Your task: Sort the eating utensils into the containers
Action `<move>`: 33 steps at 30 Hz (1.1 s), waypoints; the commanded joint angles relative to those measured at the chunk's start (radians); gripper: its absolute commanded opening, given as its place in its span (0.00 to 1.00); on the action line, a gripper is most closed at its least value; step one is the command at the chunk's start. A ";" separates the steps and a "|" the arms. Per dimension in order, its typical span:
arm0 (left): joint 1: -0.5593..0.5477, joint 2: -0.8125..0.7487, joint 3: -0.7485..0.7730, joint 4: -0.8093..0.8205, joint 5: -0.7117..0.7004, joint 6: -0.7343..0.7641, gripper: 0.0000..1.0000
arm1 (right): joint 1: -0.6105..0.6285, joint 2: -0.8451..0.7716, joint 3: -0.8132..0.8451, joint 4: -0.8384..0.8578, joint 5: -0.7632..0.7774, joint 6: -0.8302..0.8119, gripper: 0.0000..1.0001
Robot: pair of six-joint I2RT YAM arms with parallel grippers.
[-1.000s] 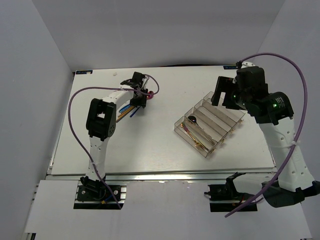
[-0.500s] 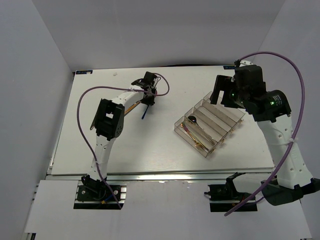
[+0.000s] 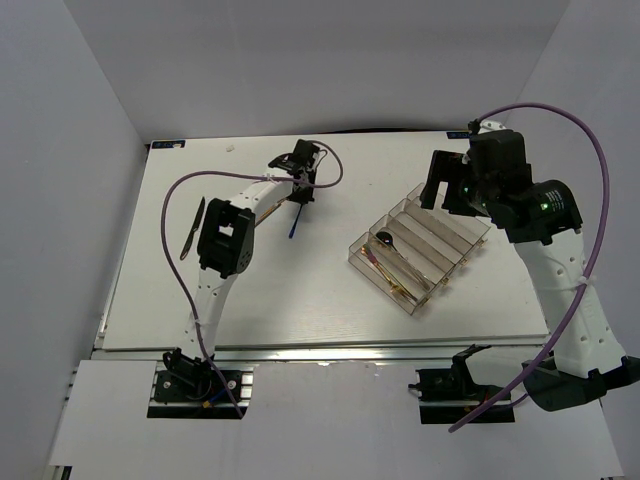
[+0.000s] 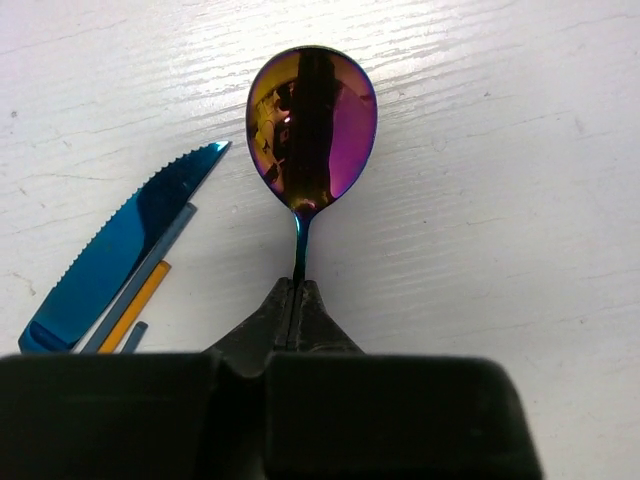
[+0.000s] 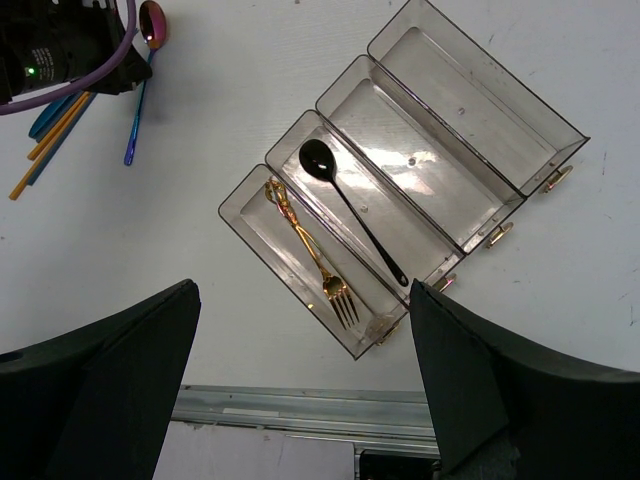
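My left gripper point(image 4: 298, 292) is shut on the thin neck of a rainbow-iridescent spoon point(image 4: 311, 125), whose bowl points away from the fingers just over the white table. From above, this gripper point(image 3: 300, 192) is at the far middle of the table and the spoon's blue handle point(image 3: 292, 224) trails toward the near side. A blue serrated knife point(image 4: 120, 250) and an orange chopstick point(image 4: 135, 305) lie to the left. The clear four-compartment tray point(image 3: 356, 259) lies right of centre with a gold fork point(image 5: 310, 255) and a black spoon point(image 5: 350, 205) in it. My right gripper point(image 5: 300, 390) is open, high above the tray.
A dark utensil point(image 3: 190, 228) lies alone near the table's left edge. Gold chopsticks point(image 3: 262, 210) and blue pieces point(image 5: 45, 115) lie under the left forearm. The tray's two far compartments point(image 5: 470, 110) hold nothing. White walls enclose the table.
My left gripper moved right and closed on the spoon's neck. The left arm swung right, uncovering the dark utensil at the left. The right arm stayed still.
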 commanded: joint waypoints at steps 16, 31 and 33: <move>-0.046 -0.474 -0.362 0.008 0.022 -0.429 0.00 | 0.004 -0.104 -0.100 0.096 -0.047 0.066 0.89; -0.332 -0.684 -0.585 0.396 -0.062 -1.080 0.00 | 0.004 -0.150 -0.040 0.050 -0.026 0.113 0.89; -0.390 -0.667 -0.594 0.485 -0.086 -1.207 0.00 | 0.004 -0.163 -0.037 0.040 -0.029 0.121 0.89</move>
